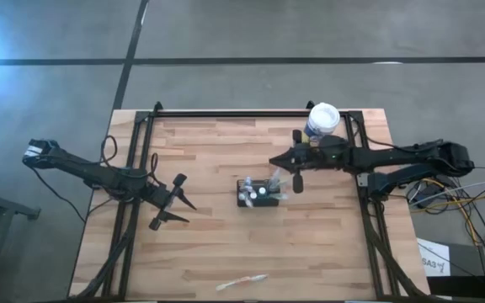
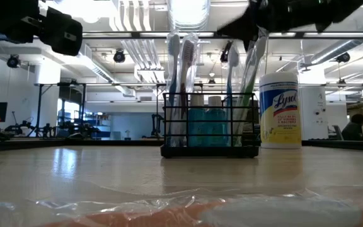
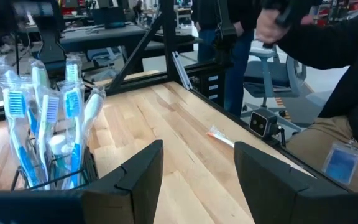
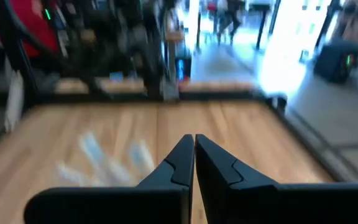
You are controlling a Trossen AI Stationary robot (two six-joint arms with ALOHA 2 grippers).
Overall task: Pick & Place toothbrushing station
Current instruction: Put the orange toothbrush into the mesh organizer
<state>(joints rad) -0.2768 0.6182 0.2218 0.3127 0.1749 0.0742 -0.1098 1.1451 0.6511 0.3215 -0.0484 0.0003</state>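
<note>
The toothbrushing station [image 1: 256, 194] is a small black wire holder standing on its base in the middle of the wooden table. Several wrapped toothbrushes [image 2: 180, 75] and small blue bottles [image 2: 205, 123] stand upright in it. My right gripper [image 1: 274, 162] hovers just beyond the station's far right corner, above the brush tops. Its fingers [image 4: 193, 142] are shut with nothing between them. My left gripper [image 1: 180, 202] stands open to the left of the station [image 3: 55, 171], pointing level toward it, with nothing between its fingers.
A white-lidded Lysol canister [image 1: 323, 119] stands at the far right behind my right arm. A wrapped toothbrush [image 1: 242, 282] lies loose near the table's front edge. A black metal frame [image 1: 251, 113] runs round the table. People show beyond the table's edge [image 3: 328, 56].
</note>
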